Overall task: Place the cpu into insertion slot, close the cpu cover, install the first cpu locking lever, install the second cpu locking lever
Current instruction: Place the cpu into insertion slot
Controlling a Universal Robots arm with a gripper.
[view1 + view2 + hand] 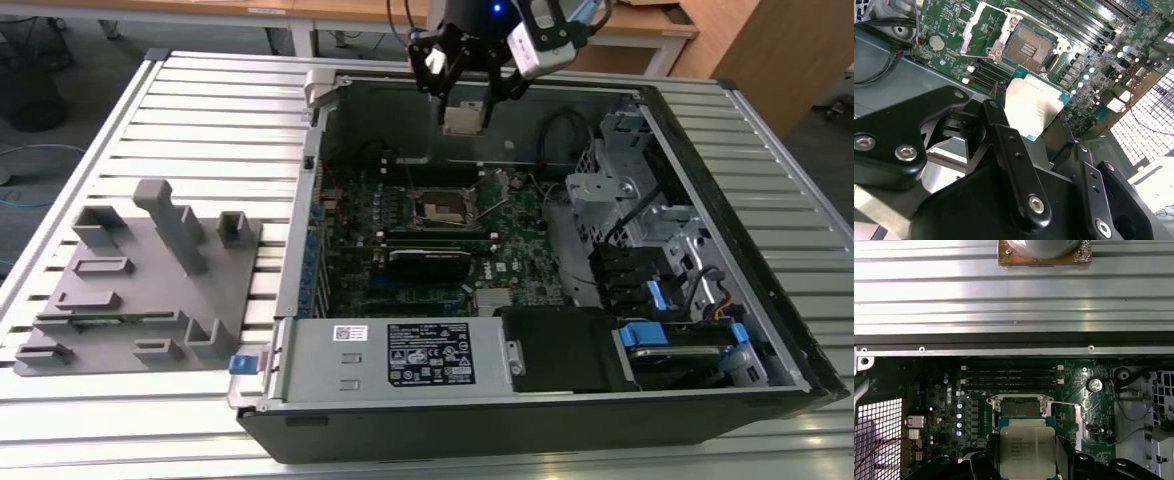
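My gripper (465,104) hangs above the board near the far wall of the open computer case, shut on the cpu (463,120). In both wrist views the cpu (1034,105) (1027,449) sits between the black fingers (999,135) with its dull metal top showing. The insertion slot (445,205) (1027,47) (1020,407) lies open on the green board, below and ahead of the chip, with nothing in it. Beside the slot, the cpu cover (1004,35) is swung back, and green board shows through its window. A thin wire lever (1046,22) runs along the slot's edge.
The case (300,300) lies on a slatted metal table. A labelled power supply box (400,355) sits at its near side, and drive bays and cables (641,230) at the exterior view's right. A grey fixture block (134,280) stands outside on the exterior view's left. Long memory slots (1011,375) flank the socket.
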